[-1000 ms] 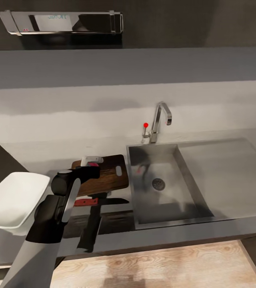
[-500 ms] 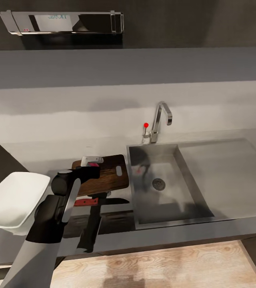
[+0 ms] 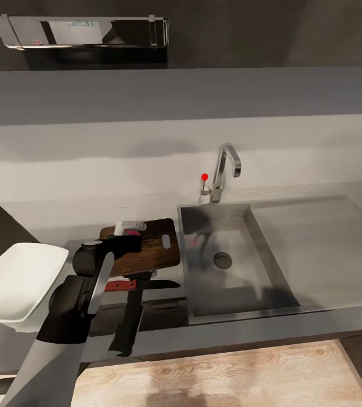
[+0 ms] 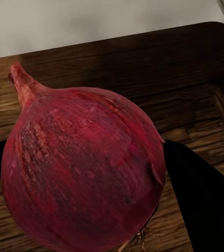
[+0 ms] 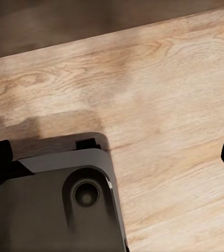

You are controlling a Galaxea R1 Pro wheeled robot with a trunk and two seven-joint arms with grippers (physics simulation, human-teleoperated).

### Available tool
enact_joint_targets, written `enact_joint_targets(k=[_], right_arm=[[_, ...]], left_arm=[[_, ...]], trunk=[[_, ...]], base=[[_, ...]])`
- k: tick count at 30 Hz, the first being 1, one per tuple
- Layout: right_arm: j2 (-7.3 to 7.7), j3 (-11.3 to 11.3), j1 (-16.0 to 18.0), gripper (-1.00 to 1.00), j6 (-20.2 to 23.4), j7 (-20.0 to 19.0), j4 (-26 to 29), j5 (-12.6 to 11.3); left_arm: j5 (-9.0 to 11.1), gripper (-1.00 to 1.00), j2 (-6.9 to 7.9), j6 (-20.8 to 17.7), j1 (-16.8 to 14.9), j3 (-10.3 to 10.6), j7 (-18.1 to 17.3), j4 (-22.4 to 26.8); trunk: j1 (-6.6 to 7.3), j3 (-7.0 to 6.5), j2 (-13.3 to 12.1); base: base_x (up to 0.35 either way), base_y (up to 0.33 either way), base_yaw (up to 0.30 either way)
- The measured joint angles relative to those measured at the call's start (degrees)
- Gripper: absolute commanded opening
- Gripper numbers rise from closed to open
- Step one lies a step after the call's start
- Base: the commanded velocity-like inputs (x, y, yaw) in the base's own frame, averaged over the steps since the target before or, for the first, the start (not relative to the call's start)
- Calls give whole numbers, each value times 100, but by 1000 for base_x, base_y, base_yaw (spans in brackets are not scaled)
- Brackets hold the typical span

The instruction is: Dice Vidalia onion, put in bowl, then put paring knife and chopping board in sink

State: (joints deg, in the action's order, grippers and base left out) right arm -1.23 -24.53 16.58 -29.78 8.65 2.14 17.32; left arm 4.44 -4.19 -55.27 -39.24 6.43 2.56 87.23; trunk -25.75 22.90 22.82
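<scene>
A dark red onion (image 4: 85, 173) sits between the dark fingers (image 4: 203, 202) of my left gripper (image 4: 85, 181), which is shut on it just over the dark brown chopping board (image 4: 143, 63). In the head view the left gripper (image 3: 129, 228) hangs over the board's (image 3: 153, 249) left end. The red-handled paring knife (image 3: 125, 285) lies on the countertop (image 3: 56, 217) in front of the board. The white bowl (image 3: 17, 280) stands to the left. The sink (image 3: 243, 308) lies to the board's right, its basin holding nothing. My right gripper (image 5: 112, 157) is open, low over the floor.
The chrome tap (image 3: 226, 169) and the red-knobbed lever (image 3: 205, 177) stand behind the basin, and the steel drainboard (image 3: 322, 237) stretches to its right. A steel shelf (image 3: 85, 31) hangs on the wall above. Wood floor (image 5: 169, 79) and a grey part of the robot (image 5: 54, 205) lie under the right gripper.
The whole head picture has shifted slightly to the left, so the camera has moved. The left arm, onion, board, knife and bowl stand as before.
</scene>
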Motion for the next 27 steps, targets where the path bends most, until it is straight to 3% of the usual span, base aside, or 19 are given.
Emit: enact_joint_targets(k=[18,19,27], right_arm=[[2,0,0,100,0,0,0,0],[0,0,0,100,0,0,0,0],[1,0,0,100,0,0,0,0]], left_arm=[[0,-100,2,-26,0,-7,-2,0],[0,100,3,-35,0,-6,-3,0],[-4,100,3,-87,0,-6,-2,1]], trunk=[[0,0,0],[0,0,0],[0,0,0]], base=[[0,-1,0],[0,0,0],[0,0,0]])
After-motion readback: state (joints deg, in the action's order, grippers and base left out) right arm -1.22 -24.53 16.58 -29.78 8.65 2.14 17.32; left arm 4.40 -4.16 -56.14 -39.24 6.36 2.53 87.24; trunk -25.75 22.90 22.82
